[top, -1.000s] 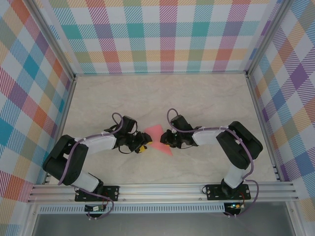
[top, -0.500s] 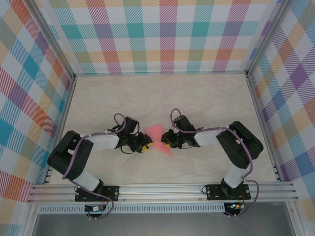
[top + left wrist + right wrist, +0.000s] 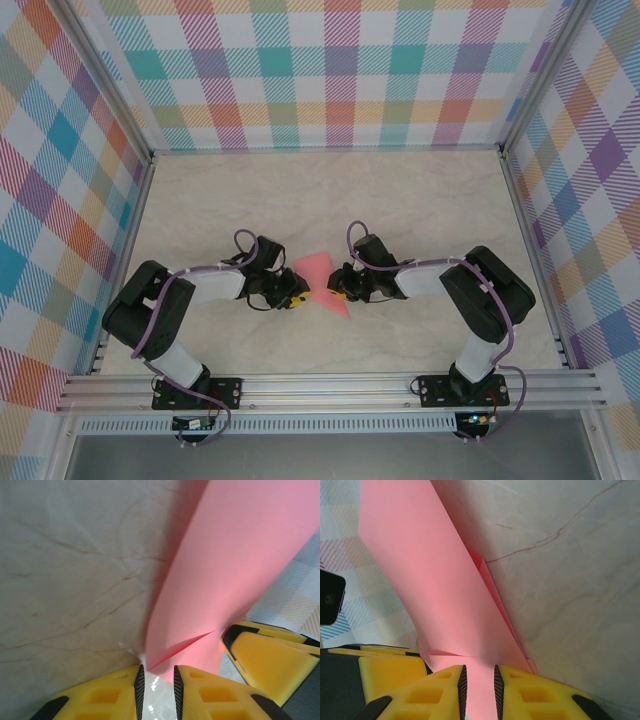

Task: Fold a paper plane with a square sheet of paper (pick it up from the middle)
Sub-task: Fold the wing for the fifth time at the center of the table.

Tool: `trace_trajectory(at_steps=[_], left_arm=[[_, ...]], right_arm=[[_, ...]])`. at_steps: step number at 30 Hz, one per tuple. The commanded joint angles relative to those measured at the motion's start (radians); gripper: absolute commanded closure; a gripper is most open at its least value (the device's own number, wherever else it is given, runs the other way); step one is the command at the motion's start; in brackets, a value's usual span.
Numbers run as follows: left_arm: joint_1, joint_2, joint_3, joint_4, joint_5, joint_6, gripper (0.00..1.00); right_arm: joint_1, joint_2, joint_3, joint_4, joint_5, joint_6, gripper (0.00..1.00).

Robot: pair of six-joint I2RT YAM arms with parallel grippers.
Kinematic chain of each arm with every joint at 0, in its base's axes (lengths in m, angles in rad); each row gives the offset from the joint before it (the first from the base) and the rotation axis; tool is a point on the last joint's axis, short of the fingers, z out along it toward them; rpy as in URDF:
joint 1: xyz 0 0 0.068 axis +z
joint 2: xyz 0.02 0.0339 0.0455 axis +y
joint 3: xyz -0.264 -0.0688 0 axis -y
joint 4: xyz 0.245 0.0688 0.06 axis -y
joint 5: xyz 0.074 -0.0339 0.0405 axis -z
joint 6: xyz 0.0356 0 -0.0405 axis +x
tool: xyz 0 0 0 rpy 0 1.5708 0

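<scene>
This is a robotics lab test cell: a pale marble-patterned tabletop point(image 3: 400, 200) is boxed in on three sides by pastel plaid panels point(image 3: 330, 70) held in aluminium framing point(image 3: 105, 80). Two black-and-white robot arms, the left arm point(image 3: 200, 290) and the right arm point(image 3: 440, 275), are bolted to a slotted metal rail point(image 3: 330, 385) at the near edge. Purple cables point(image 3: 236, 238) loop along them.

Bright, even light with faint shadows; slight glare on the glossy counter point(image 3: 75, 575); close wrist views look soft.
</scene>
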Motion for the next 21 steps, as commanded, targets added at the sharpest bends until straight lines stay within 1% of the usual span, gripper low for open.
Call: trace_trajectory(at_steps=[1, 5, 12, 16, 19, 21], left_arm=[[-0.012, 0.018, 0.040, 0.037, 0.000, 0.015, 0.76], [-0.012, 0.022, 0.044, 0.045, 0.004, 0.020, 0.79], [-0.012, 0.010, 0.035, 0.066, 0.004, 0.026, 0.80], [-0.012, -0.003, 0.021, 0.087, 0.013, 0.028, 0.81], [-0.013, -0.002, 0.021, 0.095, 0.032, 0.025, 0.88], [-0.013, -0.004, 0.027, 0.090, 0.039, 0.020, 0.92]], right_arm=[[-0.006, 0.005, -0.019, -0.031, -0.015, -0.007, 0.76], [-0.007, 0.002, -0.018, -0.034, -0.015, -0.011, 0.76], [-0.008, 0.001, -0.019, -0.040, -0.012, -0.025, 0.76], [-0.008, -0.008, -0.016, -0.043, -0.015, -0.064, 0.74], [-0.008, -0.026, -0.009, -0.052, -0.012, -0.119, 0.70], [-0.006, -0.048, -0.001, -0.066, -0.003, -0.167, 0.61]])
